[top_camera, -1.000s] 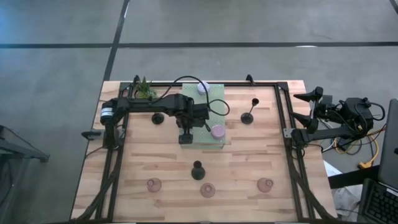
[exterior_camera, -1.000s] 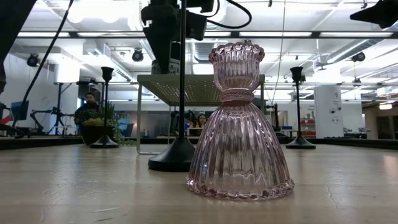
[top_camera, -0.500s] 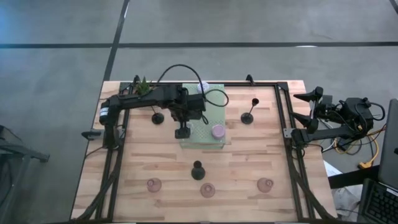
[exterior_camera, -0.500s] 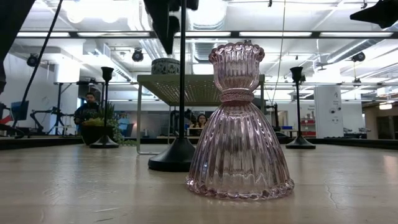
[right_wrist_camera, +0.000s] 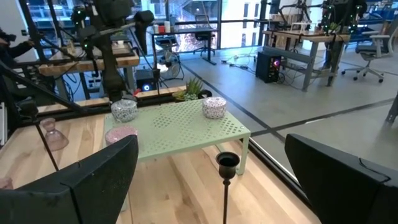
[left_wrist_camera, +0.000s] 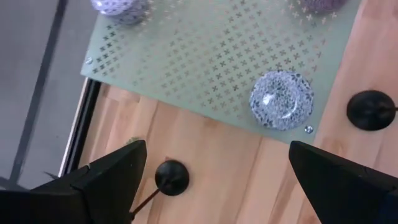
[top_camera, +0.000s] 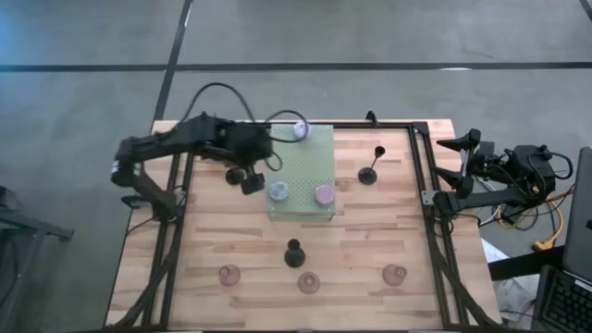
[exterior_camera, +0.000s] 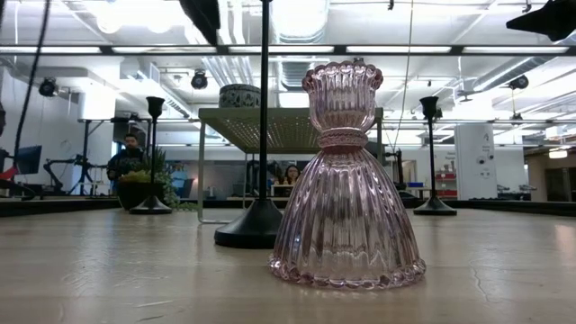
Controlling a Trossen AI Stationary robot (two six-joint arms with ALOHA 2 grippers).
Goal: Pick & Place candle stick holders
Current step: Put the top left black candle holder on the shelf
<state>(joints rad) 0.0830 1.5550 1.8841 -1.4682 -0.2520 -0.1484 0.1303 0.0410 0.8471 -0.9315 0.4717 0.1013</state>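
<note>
- A pale green perforated rectangular mat [top_camera: 310, 162] stood raised on the wooden table [top_camera: 203, 250], near its far edge.
- Three small squat round cups sat on the mat: a lilac one [top_camera: 300, 130] at the middle of the far edge, a pale blue one [top_camera: 277, 191] and a pink one [top_camera: 324, 194] side by side near the front.
- One slim black stemmed candlestick [top_camera: 370, 171] stood right of the mat, another [top_camera: 234, 175] left of it, and a third [top_camera: 293, 253] in front.
- Three pink ribbed glass holders [top_camera: 309, 283] lined the near edge.
- A small green potted plant [exterior_camera: 144, 184] sat at the far left.

Robotics lab: open hall of workbenches [right_wrist_camera: 292, 37], office chairs [right_wrist_camera: 372, 56], ceiling strip lights [exterior_camera: 108, 49].
</note>
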